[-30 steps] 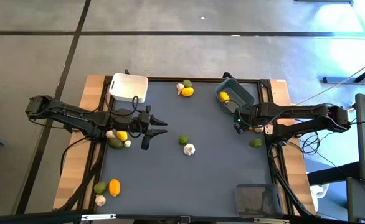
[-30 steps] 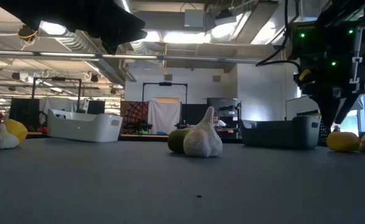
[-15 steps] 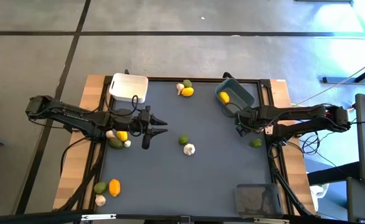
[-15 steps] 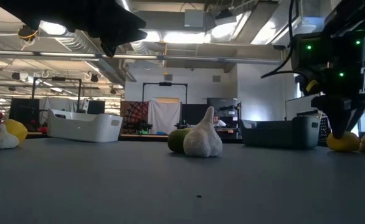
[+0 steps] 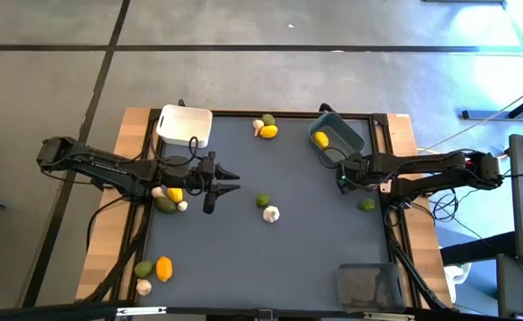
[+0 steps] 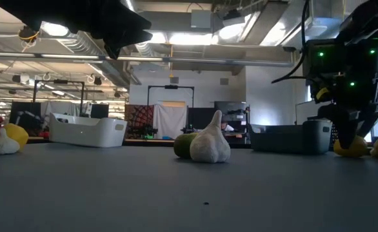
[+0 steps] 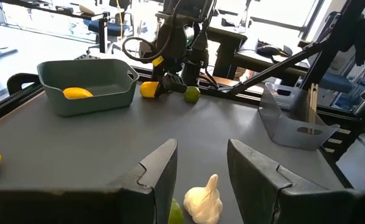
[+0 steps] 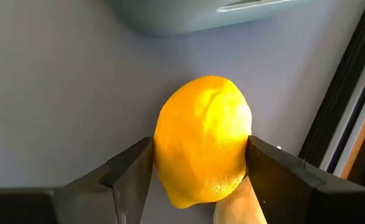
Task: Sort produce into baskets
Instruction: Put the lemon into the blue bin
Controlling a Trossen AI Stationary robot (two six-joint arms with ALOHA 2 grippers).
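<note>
A yellow lemon [image 8: 202, 140] lies on the dark mat just beside the blue-grey basket [image 5: 337, 140], which holds another lemon [image 5: 320, 138]. My right gripper [image 8: 200, 144] points down over the loose lemon, open, one finger on each side of it; in the low view it [image 6: 351, 134] stands low in front of that lemon [image 6: 349, 147]. A whitish garlic bulb [image 8: 233, 208] lies against the lemon. My left gripper [image 7: 201, 149] hovers open at mid-left [image 5: 221, 181], level, holding nothing.
A white basket [image 5: 185, 125] stands far left and a clear one [image 5: 366, 283] near right. A green fruit [image 5: 263, 201] and a garlic bulb [image 5: 271, 214] lie mid-table, another green fruit [image 5: 367, 204] by the right edge. Produce clusters sit at the far edge [image 5: 266, 127], the left [image 5: 169, 198] and near left [image 5: 154, 268].
My right gripper has come down beside the blue-grey basket until its fingers stand around the loose lemon, its opening unchanged. The lemon has stayed on the mat.
</note>
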